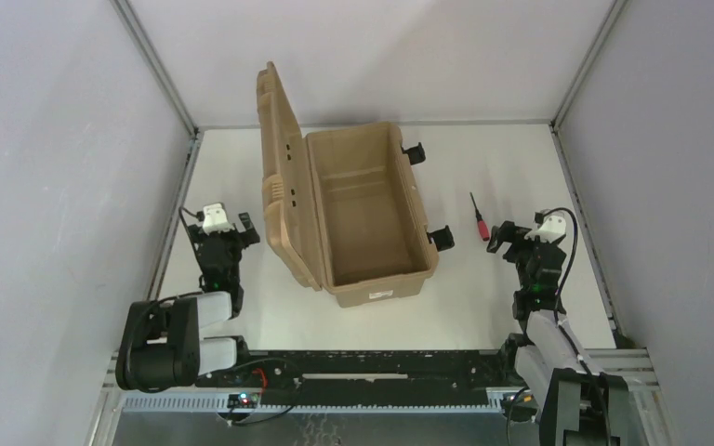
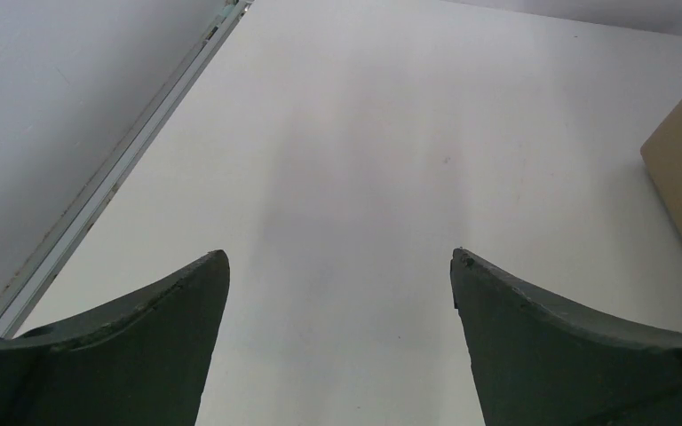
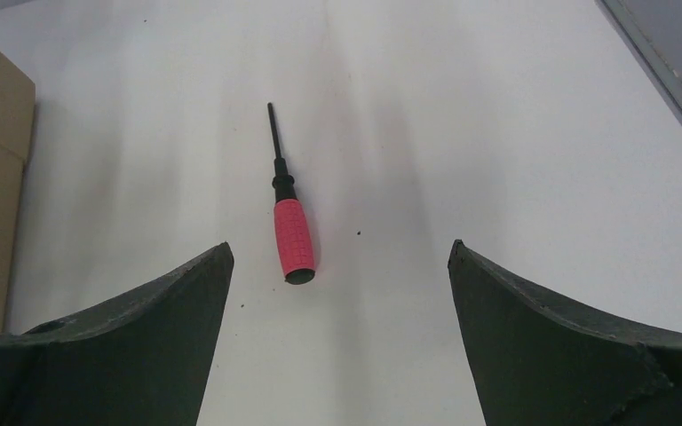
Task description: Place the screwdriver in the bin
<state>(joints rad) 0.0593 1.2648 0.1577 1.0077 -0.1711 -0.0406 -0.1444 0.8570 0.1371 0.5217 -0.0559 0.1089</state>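
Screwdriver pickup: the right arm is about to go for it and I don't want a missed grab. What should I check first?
1. The right gripper is open: ok, jaws wide apart.
2. The screwdriver is free to grab: ok, it lies flat with nothing touching it, handle toward the gripper.
3. It is centred between the jaws: not ok, it is shifted toward the bin side.
4. The bin is open: ok, the lid stands up on its far side from the screwdriver.
5. The bin has room: ok, the inside looks bare.
6. The left gripper is out of the way: ok, it is beyond the bin, open.

White table (image 1: pixel 483 307) carries the open bin (image 1: pixel 376 283) and screwdriver (image 1: pixel 479 223).
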